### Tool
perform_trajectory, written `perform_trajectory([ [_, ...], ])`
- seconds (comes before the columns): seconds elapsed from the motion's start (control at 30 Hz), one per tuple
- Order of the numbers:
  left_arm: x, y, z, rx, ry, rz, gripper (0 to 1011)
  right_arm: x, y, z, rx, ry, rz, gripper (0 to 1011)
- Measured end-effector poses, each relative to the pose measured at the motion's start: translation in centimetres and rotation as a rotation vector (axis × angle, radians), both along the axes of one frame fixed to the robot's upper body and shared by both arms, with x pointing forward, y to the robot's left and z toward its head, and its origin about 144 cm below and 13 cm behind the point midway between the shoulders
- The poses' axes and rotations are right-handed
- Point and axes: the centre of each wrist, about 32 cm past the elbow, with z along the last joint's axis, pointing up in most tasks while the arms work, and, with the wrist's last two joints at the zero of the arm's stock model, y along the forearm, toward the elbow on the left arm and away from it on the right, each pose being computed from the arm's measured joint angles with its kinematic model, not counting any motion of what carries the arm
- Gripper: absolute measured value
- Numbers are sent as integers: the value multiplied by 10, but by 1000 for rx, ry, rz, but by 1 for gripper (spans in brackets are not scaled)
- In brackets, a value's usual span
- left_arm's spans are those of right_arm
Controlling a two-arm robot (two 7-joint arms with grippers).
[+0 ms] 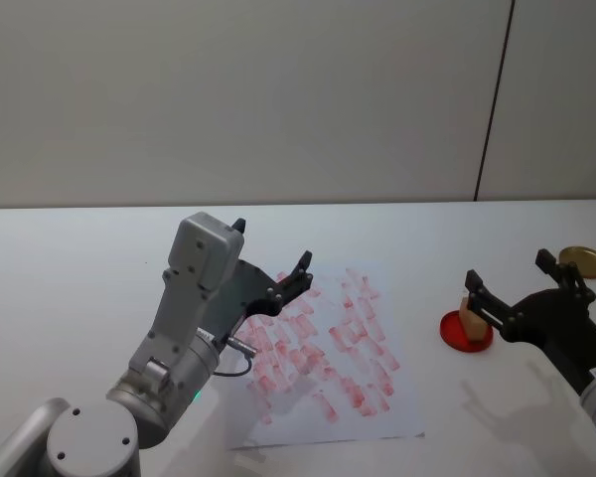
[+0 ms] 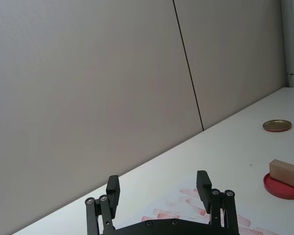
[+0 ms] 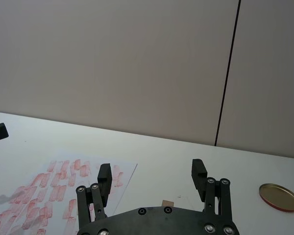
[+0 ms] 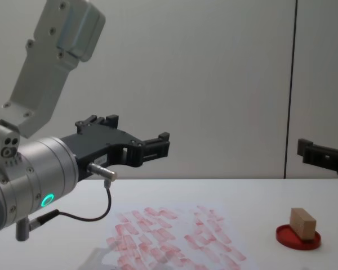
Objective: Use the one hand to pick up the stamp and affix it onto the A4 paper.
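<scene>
The stamp (image 1: 470, 313), a small tan wooden block, stands on a flat red ink pad (image 1: 466, 333) at the table's right. The A4 paper (image 1: 358, 368), covered in pinkish-red stamp marks, lies flat at the centre. My right gripper (image 1: 507, 266) hovers open high above the stamp, not touching it. The chest view puts this gripper (image 4: 321, 154) well above the block (image 4: 302, 222). Between its spread fingers (image 3: 199, 174) in the right wrist view, the stamp's top (image 3: 167, 202) just peeks out. My left gripper (image 1: 272, 243) hangs open over the paper's left part.
A round gold lid (image 1: 583, 261) lies at the far right of the white table, beyond the ink pad. The big silver left arm (image 1: 179, 328) covers the paper's far-left corner. A grey wall stands behind the table.
</scene>
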Motion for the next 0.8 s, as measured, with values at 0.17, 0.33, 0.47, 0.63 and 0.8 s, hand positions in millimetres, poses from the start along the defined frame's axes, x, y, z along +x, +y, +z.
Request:
perform_trajectory([
  [0.17, 0, 0, 0, 0, 0, 0, 993, 0, 0, 0, 0, 0, 0, 1001],
  [0.33, 0, 0, 0, 0, 0, 0, 993, 0, 1, 2, 1, 1, -6, 1001],
  [0.47, 0, 0, 0, 0, 0, 0, 993, 1, 3, 5, 4, 4, -22, 1001],
  [0.63, 0, 0, 0, 0, 0, 0, 993, 4, 8, 13, 6, 23, -67, 1001],
  [0.8, 0, 0, 0, 0, 0, 0, 993, 10, 13, 21, 9, 53, -113, 1001],
])
